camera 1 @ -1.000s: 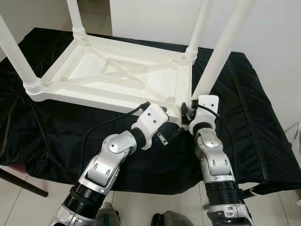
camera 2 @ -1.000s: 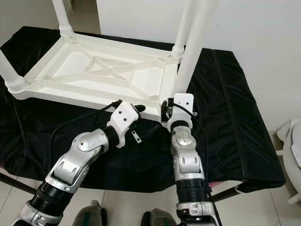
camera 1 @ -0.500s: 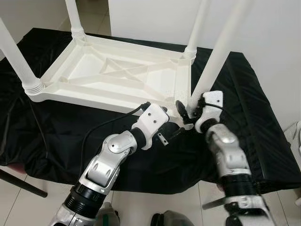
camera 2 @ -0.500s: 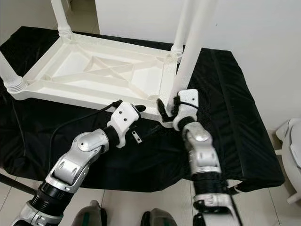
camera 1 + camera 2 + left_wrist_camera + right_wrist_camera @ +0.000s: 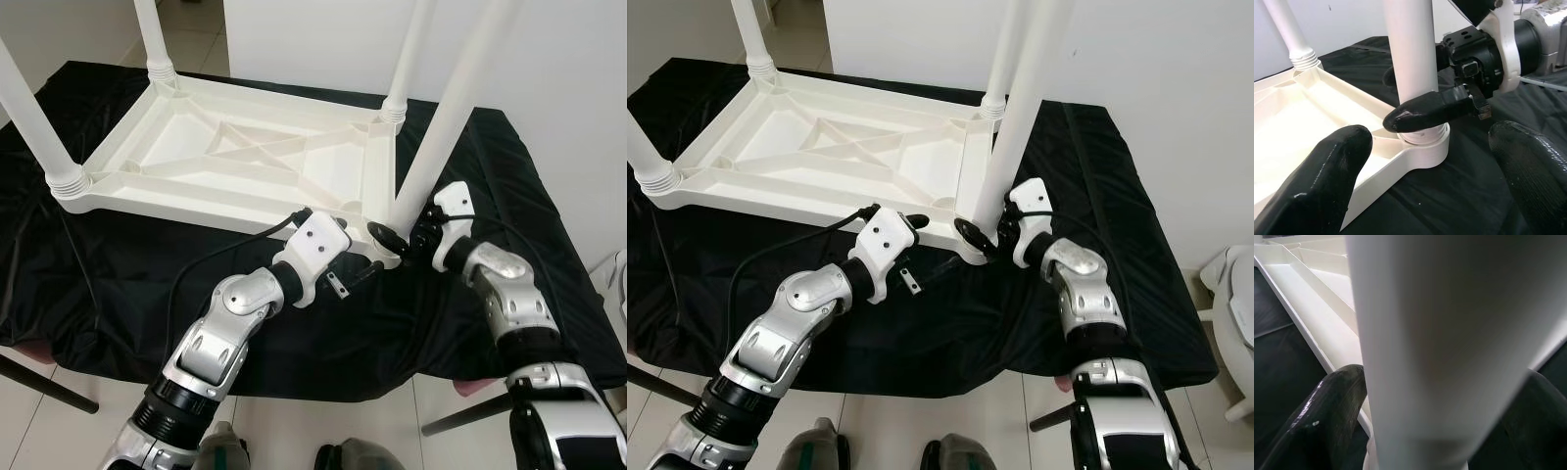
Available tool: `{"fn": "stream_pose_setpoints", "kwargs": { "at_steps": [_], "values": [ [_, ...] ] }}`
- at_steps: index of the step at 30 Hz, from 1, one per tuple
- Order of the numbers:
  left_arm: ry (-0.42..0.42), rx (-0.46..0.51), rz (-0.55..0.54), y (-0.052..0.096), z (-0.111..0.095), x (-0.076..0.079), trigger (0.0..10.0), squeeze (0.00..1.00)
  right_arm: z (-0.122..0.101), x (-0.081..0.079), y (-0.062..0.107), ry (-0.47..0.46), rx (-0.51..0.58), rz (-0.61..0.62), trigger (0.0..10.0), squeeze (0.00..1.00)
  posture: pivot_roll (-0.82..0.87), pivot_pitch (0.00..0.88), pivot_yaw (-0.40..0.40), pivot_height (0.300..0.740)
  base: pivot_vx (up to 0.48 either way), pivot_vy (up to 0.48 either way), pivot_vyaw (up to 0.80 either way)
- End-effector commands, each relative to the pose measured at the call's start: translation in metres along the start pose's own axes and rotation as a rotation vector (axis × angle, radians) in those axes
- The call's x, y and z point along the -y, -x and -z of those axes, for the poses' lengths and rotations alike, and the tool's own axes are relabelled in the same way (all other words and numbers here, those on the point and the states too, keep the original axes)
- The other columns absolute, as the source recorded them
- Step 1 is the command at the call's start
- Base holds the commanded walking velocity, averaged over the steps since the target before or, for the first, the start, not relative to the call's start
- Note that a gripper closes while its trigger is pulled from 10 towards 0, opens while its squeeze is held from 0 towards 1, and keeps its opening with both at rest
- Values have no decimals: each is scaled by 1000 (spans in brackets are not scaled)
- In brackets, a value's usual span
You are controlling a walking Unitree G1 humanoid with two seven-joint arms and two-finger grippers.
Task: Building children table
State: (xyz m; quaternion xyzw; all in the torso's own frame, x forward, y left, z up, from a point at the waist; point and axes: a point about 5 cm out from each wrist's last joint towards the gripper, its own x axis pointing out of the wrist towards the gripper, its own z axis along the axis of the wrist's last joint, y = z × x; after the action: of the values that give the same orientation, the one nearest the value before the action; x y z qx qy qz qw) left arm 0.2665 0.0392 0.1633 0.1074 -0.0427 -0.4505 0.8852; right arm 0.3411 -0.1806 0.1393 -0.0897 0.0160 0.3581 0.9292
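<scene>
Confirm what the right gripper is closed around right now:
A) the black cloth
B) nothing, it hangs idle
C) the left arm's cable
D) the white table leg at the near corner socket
D: the right gripper has a black finger on each side of the white table leg, just above its corner socket.

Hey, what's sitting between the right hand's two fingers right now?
The near-corner white table leg, just above its socket; the right hand has a finger on either side, as the left wrist view shows.

Home room — pale tiled floor point(image 5: 59, 392), plain white wall point(image 5: 323, 39), black-draped table point(image 5: 509, 196), white plastic children's table point(image 5: 245, 157) upturned
</scene>
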Motion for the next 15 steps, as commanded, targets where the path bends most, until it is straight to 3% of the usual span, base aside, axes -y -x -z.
{"fn": "stream_pose_setpoints", "kwargs": {
  "at_steps": [1, 2, 3, 4, 5, 15],
  "values": [
    [1, -2, -1, 0, 0, -2, 10000, 0, 3, 0, 0, 5, -15, -26, 9725, 0, -11, 0, -51, 740, 0, 0, 0],
    [0, -2, -1, 0, 0, -2, 10000, 0, 3, 0, -3, 3, -15, -36, 8706, 0, -6, 0, -48, 740, 0, 0, 0],
    [0, -2, -1, 0, 0, -2, 10000, 0, 2, 0, -5, 1, -7, -50, 4980, 0, -6, 0, -48, 740, 0, 0, 0],
    [-1, -2, -1, 0, 0, -2, 10000, 0, 3, 1, -6, 0, -8, -60, 3020, 0, -6, 0, -48, 740, 0, 0, 0],
    [-2, -2, -1, 0, 0, -2, 10000, 0, 3, 1, -7, 0, -9, -65, 0, 0, -5, 0, -48, 740, 0, 0, 0],
    [-5, -2, 7, -1, 0, -2, 10000, 0, 11, -2, -8, -24, -37, -105, 0, 0, -6, 0, -45, 740, 0, 0, 0]
  ]
}}
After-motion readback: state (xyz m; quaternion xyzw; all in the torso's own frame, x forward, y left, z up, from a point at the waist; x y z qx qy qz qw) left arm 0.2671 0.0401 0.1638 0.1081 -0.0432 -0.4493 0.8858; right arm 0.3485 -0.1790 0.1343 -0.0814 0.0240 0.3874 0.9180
